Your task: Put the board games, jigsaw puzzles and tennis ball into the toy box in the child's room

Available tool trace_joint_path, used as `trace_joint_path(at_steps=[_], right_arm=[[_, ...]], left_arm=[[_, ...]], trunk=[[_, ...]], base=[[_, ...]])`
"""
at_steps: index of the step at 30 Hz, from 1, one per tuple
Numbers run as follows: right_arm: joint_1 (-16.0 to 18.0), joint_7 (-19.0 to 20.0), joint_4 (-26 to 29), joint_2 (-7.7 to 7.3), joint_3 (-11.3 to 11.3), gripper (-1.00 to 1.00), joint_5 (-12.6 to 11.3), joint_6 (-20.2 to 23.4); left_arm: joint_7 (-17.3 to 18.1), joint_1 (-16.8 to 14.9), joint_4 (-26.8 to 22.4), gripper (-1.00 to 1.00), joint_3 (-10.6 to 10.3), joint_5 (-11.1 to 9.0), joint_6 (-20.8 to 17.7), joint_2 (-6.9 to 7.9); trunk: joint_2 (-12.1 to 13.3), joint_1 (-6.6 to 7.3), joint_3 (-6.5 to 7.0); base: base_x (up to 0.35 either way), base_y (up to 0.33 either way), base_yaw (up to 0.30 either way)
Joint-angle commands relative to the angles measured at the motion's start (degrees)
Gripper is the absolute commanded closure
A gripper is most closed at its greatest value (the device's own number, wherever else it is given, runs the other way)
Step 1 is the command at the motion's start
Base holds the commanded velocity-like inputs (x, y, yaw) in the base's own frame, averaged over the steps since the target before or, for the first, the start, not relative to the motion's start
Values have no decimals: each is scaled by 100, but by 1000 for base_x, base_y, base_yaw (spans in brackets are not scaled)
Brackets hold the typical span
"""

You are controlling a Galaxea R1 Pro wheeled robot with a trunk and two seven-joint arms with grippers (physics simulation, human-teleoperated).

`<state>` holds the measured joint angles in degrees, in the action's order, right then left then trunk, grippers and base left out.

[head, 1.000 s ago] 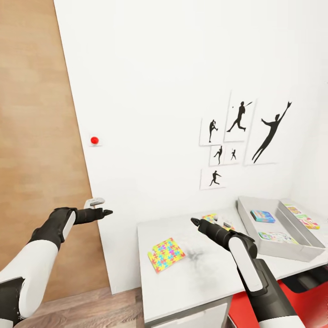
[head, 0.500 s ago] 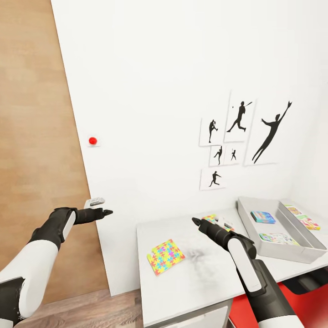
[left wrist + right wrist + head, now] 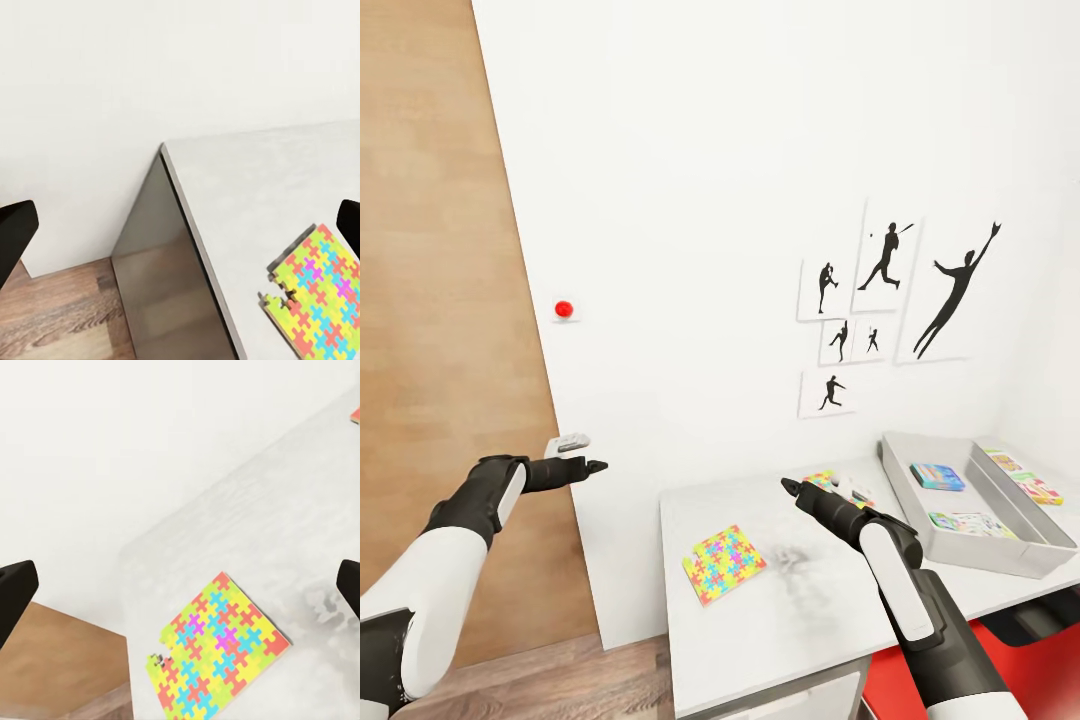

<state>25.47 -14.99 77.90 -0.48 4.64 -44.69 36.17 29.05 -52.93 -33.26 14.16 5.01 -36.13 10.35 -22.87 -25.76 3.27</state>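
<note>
Hovering off the counter's left edge, left pincer (image 3: pixel 596 465), black, empty, spread wide in its wrist view. Lying near the white counter's (image 3: pixel 780 620) left edge: thin square jigsaw mat of yellow, green, blue and pink pieces (image 3: pixel 724 563), flat. Poised above mid-counter, right pincer (image 3: pixel 789 487), also wide and empty; second jigsaw mat (image 3: pixel 822 482) partly hidden behind it. Sitting at the right end, grey lidless sloping-sided toy box (image 3: pixel 905 495), holding a blue game box (image 3: pixel 937 476) and a white-green one (image 3: pixel 970 522); orange-green box (image 3: pixel 1028 480) beside its far rim. Print too small to read. Likely risks: thin mat sliding or shedding pieces under a flat pinch; second mat pushed off unseen.
</note>
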Motion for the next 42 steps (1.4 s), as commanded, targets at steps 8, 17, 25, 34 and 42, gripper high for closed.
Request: trace_joint_path(at_steps=[8,17,25,34,42], right_arm=[[2,-63,6,-1,16,-100,-65,4],[16,-484,-156,214,465,-100,-42,78],[349,-1388,-799,603,566,-100,-43,345],[667,-1600,-1183,839,650,-100,-40,600],[740,-1610,-1107,824,1146,-100,-26,610]], left_arm=[[42,2,-5,-100,35,66,-24,-7],[-48,15,310,-100,21,116,153,-10],[-679,14,906,-100,22,114,324,-15],[-1360,11,1347,-100,49,70,741,-69],[-1405,11,1380,-100,44,88,760,-193]], trunk=[[-5,-2,-3],[-5,-2,-3],[-5,-2,-3],[-5,-2,-3],[-5,-2,-3]], base=[[0,0,0],[0,0,0],[0,0,0],[0,0,0],[0,0,0]])
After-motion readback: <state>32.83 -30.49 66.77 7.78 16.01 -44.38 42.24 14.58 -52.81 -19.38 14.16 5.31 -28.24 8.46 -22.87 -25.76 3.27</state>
